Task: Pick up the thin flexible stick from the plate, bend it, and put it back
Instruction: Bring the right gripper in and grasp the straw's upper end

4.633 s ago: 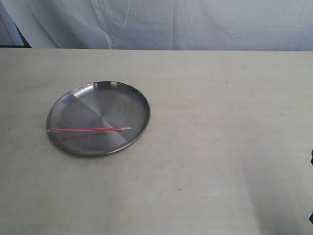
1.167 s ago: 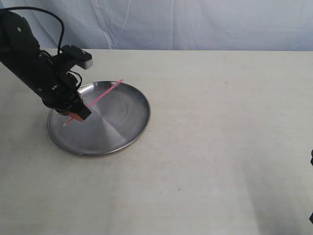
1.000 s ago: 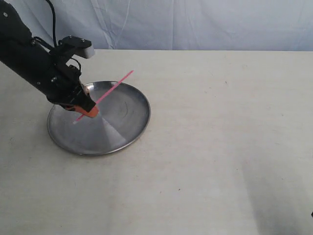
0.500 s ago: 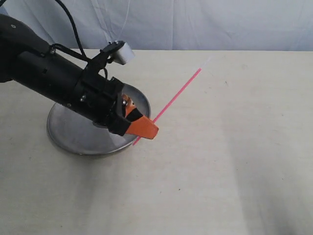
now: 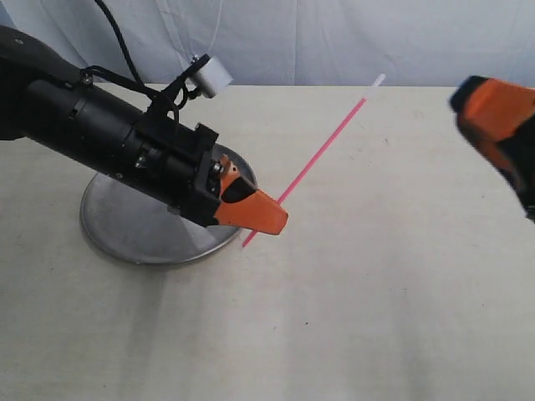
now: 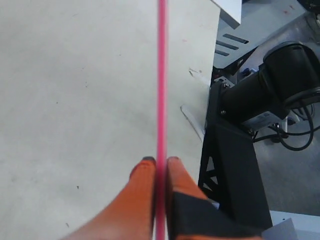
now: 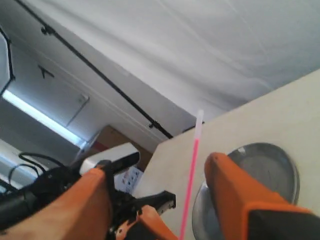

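Observation:
My left gripper (image 5: 267, 220) is shut on the thin flexible stick (image 5: 322, 150) near its lower end. It holds the stick in the air, just right of the plate (image 5: 109, 238). The bright pink stick slants up and to the right, and its whitish tip points to the table's far edge. In the left wrist view the stick (image 6: 162, 75) runs straight out from between the closed orange fingertips (image 6: 145, 167). My right gripper (image 5: 495, 113) hangs at the upper right, apart from the stick. It stands open (image 7: 155, 167), and in its view the stick (image 7: 191, 180) and the plate (image 7: 277, 167) lie beyond the gap.
The pale table (image 5: 376, 292) stretches right of the plate. The left arm's black body (image 5: 92, 134) covers the plate's far part. A white backdrop cloth (image 5: 334, 38) hangs behind the table. The left wrist view shows the table's edge with a black arm base (image 6: 280, 85) beyond it.
The left gripper has carried the stick off the plate, rising and moving right. The right gripper's orange finger has come into view at the upper right.

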You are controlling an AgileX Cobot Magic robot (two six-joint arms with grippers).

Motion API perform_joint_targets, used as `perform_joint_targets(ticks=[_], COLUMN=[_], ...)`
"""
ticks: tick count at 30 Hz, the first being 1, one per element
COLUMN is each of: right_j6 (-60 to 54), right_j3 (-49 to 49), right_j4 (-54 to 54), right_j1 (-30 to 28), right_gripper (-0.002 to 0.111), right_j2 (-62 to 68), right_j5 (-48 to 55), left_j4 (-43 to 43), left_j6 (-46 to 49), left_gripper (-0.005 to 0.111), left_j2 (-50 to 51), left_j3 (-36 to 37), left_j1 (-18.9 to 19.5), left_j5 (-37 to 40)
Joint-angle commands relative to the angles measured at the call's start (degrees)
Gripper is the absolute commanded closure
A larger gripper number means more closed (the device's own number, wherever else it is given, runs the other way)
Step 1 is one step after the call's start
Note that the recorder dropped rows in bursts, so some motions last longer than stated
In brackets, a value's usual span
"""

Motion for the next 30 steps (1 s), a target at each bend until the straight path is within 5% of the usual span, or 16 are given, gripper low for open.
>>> perform_joint_targets(ticks=[1,17,20,22,24,30], right_j6=[-0.06,-1.45,-1.64,-1.64,-1.89,-3.6], right_j3=[-2.61,-12.88,-13.98,-13.98,-13.98,-13.98], right_j4=[-4.47,-5.43,-5.43,-5.43,-5.43,-5.43], right_j1=[1.8,1.95,1.95,1.95,1.95,1.95], right_gripper=[0.052,0.054,0.072,0.097,0.109,0.109], right_j2=[12.97,31.96,33.21,33.43,33.46,33.46], right_j5=[-6.79,-16.97,-14.93,-14.61,-14.52,-8.31], left_j4=[-1.47,-1.37,-1.37,-1.37,-1.37,-2.22], left_j6=[0.84,1.25,1.41,1.41,1.41,3.33], left_gripper=[0.107,0.107,0.107,0.107,0.107,0.107], left_j2=[-0.49,-1.3,-1.3,-1.3,-1.3,-1.3], left_j3=[0.14,0.14,0.14,0.14,0.14,0.14], left_j1=[-0.63,-0.63,-0.63,-0.63,-0.63,-0.63], left_j5=[0.94,1.29,1.29,1.29,1.29,3.94])
